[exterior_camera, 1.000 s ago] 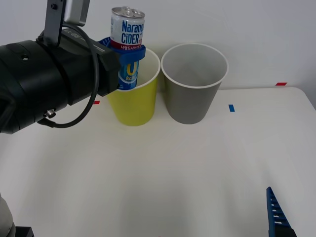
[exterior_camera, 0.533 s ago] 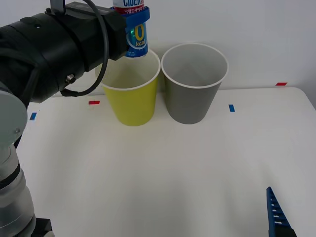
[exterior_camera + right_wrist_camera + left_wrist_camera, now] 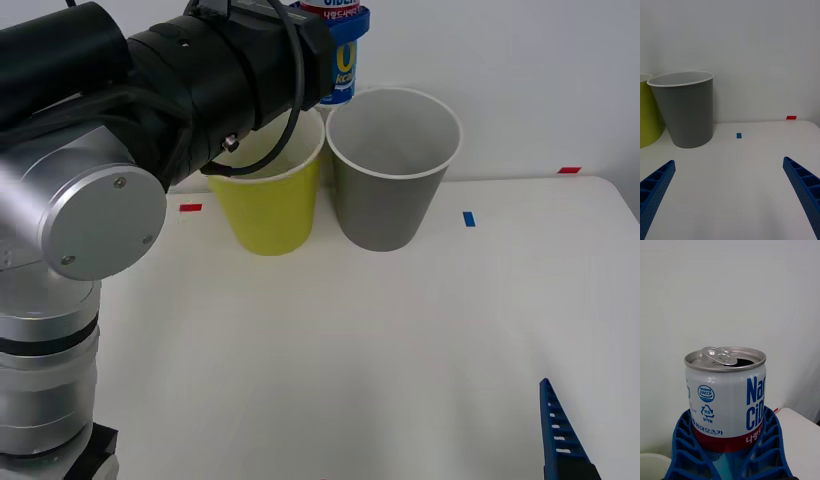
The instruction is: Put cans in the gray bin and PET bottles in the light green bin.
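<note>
From the front, the left pincer (image 3: 338, 25) clasps the can (image 3: 339, 70) upright and high, above the gap between the green bin (image 3: 270, 205) and the gray bin (image 3: 388, 190), presumably so it clears both rims on the way to the gray one. The right pincer (image 3: 560, 435) waits well above the worktop (image 3: 400, 340).

The right wrist view shows its fingers (image 3: 655, 185) spread wide, empty.

In the left wrist view the ribbed fingers (image 3: 685, 450) hug the can's lower half.

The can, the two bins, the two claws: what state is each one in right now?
Blue, red-banded drink can: upright, tab opened, held aloft.
Left gripper: shut on the can.
Right gripper: open, well above the table.
Dark gray round bin: upright, nothing visible inside.
Yellow-green round bin: upright.
</note>
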